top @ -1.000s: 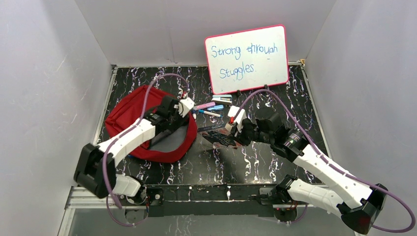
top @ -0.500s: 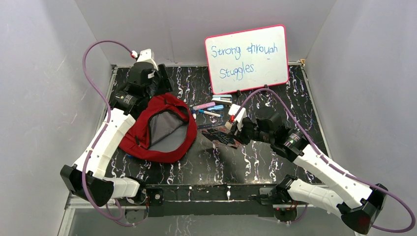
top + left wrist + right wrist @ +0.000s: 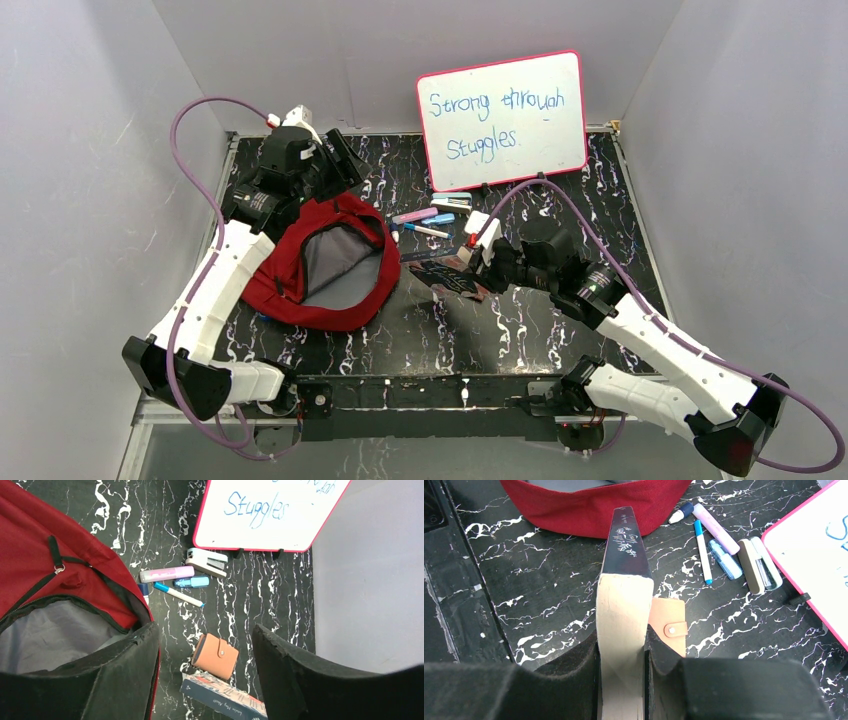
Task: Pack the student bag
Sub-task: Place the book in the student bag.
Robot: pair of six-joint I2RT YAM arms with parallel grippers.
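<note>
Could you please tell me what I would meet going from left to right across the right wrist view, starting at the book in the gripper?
book → wallet → blue pen → blue highlighter → stapler → whiteboard

The table (image 3: 520, 320) has a black top with white veining.

- Bag (image 3: 330, 312): lies on the left half, mouth open upward.
- Whiteboard (image 3: 503, 120): stands at the far edge, right of centre.
- Stapler (image 3: 206, 562), pink marker (image 3: 166, 573), blue highlighter (image 3: 192, 582), pen (image 3: 177, 594): clustered just in front of the whiteboard, beside the bag.
- Wallet (image 3: 215, 655): lies near the centre.
- Book (image 3: 225, 700): just beside the wallet; contact with the table cannot be confirmed.
</note>
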